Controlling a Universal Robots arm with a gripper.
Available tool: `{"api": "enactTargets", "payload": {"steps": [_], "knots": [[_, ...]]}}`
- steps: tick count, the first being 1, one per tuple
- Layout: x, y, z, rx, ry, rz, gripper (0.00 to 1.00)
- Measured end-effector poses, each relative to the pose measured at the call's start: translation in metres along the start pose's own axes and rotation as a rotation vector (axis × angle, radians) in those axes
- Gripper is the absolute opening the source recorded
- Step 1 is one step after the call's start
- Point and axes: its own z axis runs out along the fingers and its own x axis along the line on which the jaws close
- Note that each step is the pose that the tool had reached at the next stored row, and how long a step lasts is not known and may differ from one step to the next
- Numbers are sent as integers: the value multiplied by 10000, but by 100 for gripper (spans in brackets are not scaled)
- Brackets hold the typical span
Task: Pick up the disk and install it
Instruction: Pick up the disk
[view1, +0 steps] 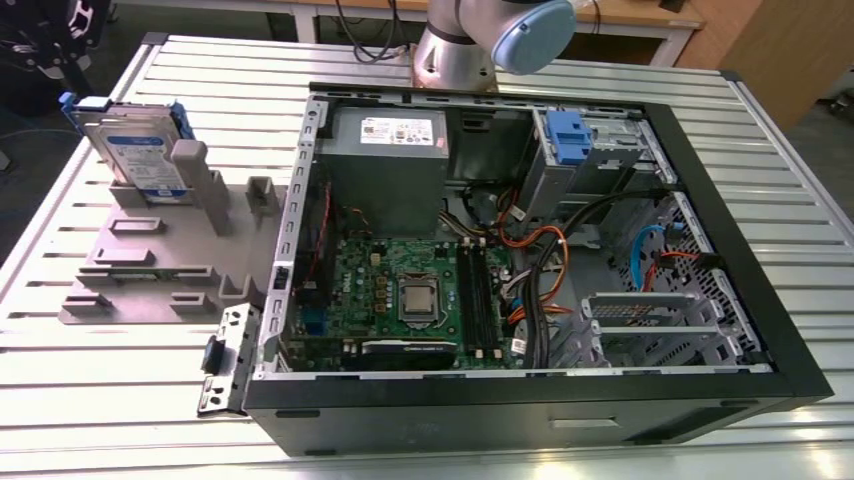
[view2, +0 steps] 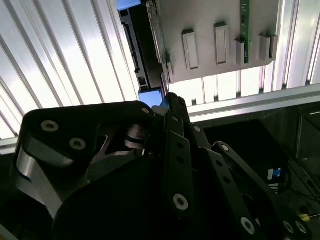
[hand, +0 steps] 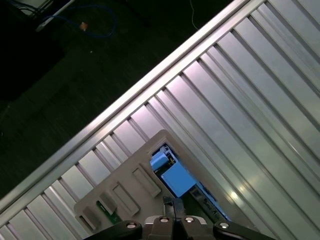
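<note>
First wrist view: end effector (hand: 175, 203) hangs above the disk (hand: 178, 180); its fingers together.

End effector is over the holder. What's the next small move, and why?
Probably open the end effector before going any lower. In the first wrist view it hangs above the disk, which stands on edge in the grey holder. Its jaws look shut with nothing between them, so as they stand they would likely land on the disk's top edge rather than straddle it.
</note>
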Motion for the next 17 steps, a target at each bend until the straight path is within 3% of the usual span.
{"api": "enactTargets", "payload": {"steps": [17], "knots": [[1, 0, 0, 10, -5, -91, 11]]}}
